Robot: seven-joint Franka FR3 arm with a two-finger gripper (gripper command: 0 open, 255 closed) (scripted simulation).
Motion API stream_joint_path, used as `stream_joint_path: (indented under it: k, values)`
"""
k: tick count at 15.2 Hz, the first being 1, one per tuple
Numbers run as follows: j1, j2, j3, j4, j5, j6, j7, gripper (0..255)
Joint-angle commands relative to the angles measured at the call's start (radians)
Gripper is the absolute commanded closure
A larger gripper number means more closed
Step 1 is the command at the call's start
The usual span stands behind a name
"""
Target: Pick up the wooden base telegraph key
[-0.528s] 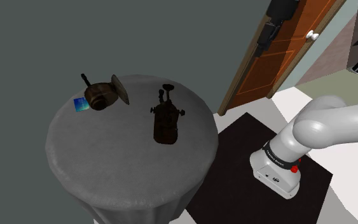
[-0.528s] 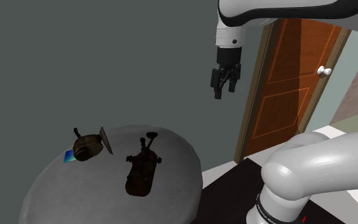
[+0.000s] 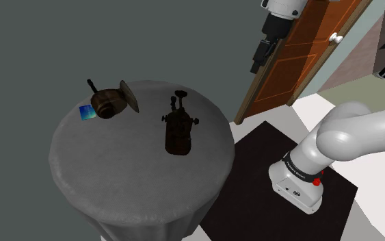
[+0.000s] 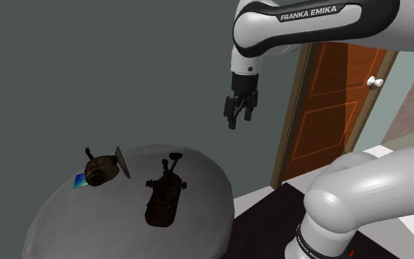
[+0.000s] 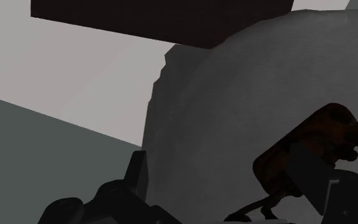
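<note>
Dark brown and oblong, with a wooden-looking base and a black knob on a stem at one end, the telegraph key (image 3: 179, 131) is lying flat near the middle of the round table draped in grey cloth (image 3: 115, 174). You are seeing it unheld, with nothing touching it. A brown round vessel with a flat disc leaning at its side (image 3: 107, 103) is standing well apart from the key, toward the shoulder view's left, and a small blue card (image 3: 85, 112) is lying just beside that vessel.

The all-black two-finger gripper (image 4: 236, 116) is hanging high above the table, off toward the orange-brown panelled door (image 4: 337, 103), well apart from the key. In the wrist view its fingers are standing apart with nothing between them, and the key is showing beside one finger.

Judge the step in hand as the approach; no grasp is being made yet. For the next move, you are looking at a descent over the key, with the spread fingers turning to straddle the narrow width of the base. Watch the upright knob and stem during the descent, since a finger could be catching them.
</note>
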Motion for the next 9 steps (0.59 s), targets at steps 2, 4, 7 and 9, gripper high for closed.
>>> stream_joint_path:
  k: [2,4,7,9]
  values:
    - [0.029,0.054,0.027,-0.032,0.042,0.110,0.008,0]
    - [0.048,0.095,0.044,-0.047,0.068,0.182,0.009,0]
    - [0.077,0.167,0.070,-0.061,0.106,0.291,0.008,0]
    - [0.096,0.221,0.087,-0.063,0.131,0.363,0.006,0]
